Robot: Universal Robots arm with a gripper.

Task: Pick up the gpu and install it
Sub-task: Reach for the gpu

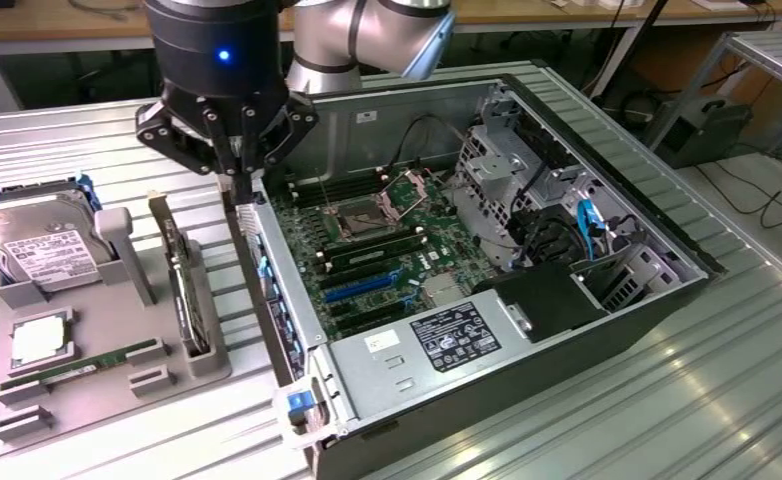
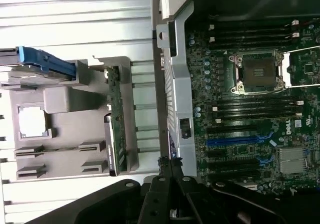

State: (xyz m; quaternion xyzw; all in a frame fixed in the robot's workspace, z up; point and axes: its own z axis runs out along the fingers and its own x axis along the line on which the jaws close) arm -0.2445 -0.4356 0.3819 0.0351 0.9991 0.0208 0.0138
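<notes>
Pincer: one black pincer (image 1: 240, 183) (image 2: 171, 165) was clenched, empty.
Gpu: we counted one flat black gpu card (image 1: 188, 300) (image 2: 111, 134) upright in one grey tray (image 1: 111, 378) (image 2: 65, 102).

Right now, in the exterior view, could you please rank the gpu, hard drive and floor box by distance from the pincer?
1. gpu, upright in the tray, closest to the pincer.
2. hard drive, across the tray, exterior view's left.
3. floor box, exterior view's far right.
</notes>
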